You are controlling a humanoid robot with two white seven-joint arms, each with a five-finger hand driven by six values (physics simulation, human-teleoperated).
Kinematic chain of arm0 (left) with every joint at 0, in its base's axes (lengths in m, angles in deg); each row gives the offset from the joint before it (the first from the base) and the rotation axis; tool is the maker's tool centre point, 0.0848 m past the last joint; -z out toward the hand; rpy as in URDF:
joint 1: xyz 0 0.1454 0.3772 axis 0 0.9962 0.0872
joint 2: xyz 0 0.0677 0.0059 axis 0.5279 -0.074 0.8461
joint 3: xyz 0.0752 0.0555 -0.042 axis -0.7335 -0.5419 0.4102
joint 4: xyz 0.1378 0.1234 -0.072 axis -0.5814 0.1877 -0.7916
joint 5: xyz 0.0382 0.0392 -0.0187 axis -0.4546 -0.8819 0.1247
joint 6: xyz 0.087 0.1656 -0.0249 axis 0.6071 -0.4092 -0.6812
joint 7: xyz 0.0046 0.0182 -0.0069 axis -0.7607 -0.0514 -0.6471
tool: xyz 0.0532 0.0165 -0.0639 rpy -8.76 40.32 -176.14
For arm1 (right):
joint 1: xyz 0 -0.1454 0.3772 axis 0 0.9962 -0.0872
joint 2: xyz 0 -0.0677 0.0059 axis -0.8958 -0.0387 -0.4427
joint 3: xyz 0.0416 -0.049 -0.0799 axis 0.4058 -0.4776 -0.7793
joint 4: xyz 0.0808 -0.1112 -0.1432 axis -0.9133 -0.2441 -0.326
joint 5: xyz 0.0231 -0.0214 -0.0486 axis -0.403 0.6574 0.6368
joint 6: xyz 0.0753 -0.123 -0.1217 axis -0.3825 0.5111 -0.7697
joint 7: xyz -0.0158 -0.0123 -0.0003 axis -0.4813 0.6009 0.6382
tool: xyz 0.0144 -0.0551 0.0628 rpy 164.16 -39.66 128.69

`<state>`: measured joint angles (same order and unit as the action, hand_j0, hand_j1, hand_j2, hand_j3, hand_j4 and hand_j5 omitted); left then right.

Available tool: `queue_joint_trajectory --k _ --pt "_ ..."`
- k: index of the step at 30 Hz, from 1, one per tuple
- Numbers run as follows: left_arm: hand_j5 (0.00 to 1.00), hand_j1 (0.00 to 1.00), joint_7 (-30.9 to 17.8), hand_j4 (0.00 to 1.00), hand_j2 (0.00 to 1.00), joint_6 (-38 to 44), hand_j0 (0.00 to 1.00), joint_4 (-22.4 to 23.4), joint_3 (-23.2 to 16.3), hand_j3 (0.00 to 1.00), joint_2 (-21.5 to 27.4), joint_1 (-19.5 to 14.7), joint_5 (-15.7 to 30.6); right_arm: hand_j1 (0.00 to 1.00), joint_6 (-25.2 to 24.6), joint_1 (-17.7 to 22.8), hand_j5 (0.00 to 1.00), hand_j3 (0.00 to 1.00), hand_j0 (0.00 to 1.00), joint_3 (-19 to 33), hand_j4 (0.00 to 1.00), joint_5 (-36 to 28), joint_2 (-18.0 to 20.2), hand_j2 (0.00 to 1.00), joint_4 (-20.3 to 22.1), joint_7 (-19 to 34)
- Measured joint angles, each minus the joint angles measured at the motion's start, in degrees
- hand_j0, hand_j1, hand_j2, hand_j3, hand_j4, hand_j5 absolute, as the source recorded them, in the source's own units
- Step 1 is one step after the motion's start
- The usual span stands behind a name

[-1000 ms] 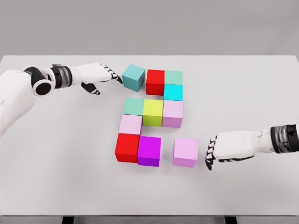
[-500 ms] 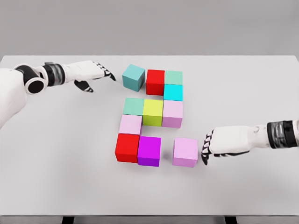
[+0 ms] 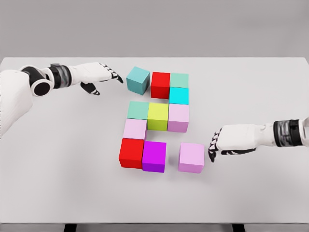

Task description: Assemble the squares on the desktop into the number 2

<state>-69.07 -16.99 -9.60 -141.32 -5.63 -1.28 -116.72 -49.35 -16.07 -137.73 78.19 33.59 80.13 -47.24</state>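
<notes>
Left arm comes in from the upper left, forearm level over the tabletop [image 3: 58, 159]. Left hand [image 3: 96, 75] flat, fingers [image 3: 113, 76] extended and relaxed, thumb hanging down, holding nothing. Right arm comes in from the right edge, low over the tabletop. Right hand [image 3: 231, 142] palm down, fingers [image 3: 213, 145] loosely curled downward, gripping nothing.
</notes>
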Motion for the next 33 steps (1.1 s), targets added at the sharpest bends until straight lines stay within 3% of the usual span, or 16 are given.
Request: queue_joint_trajectory --k 15,20,27,33 --pt "0.85 0.85 0.0 0.85 0.85 0.0 0.85 -1.9 -0.1 0.85 -1.0 1.0 -0.1 0.51 0.0 0.1 0.51 0.51 0.51 -0.4 0.51 0.8 -1.7 0.51 0.9 0.0" --pt "0.9 0.9 0.0 0.9 0.9 0.0 0.9 -1.4 -0.1 0.9 -0.6 0.5 -0.1 0.51 0.0 0.1 0.51 0.51 0.51 -0.4 0.51 0.8 -1.6 0.51 2.4 -0.1" --pt "0.94 0.94 0.0 0.94 0.94 0.0 0.94 3.3 0.0 0.94 -1.4 -3.4 0.0 0.51 0.0 0.4 0.51 0.51 0.51 -0.4 0.51 0.6 -0.3 0.51 3.8 -0.2" --pt "1.0 1.0 0.0 1.0 1.0 0.0 1.0 9.4 0.0 1.0 -6.0 -6.7 0.0 0.51 0.0 1.2 0.51 0.51 0.51 -0.6 0.51 0.6 1.2 0.51 6.0 -0.2"
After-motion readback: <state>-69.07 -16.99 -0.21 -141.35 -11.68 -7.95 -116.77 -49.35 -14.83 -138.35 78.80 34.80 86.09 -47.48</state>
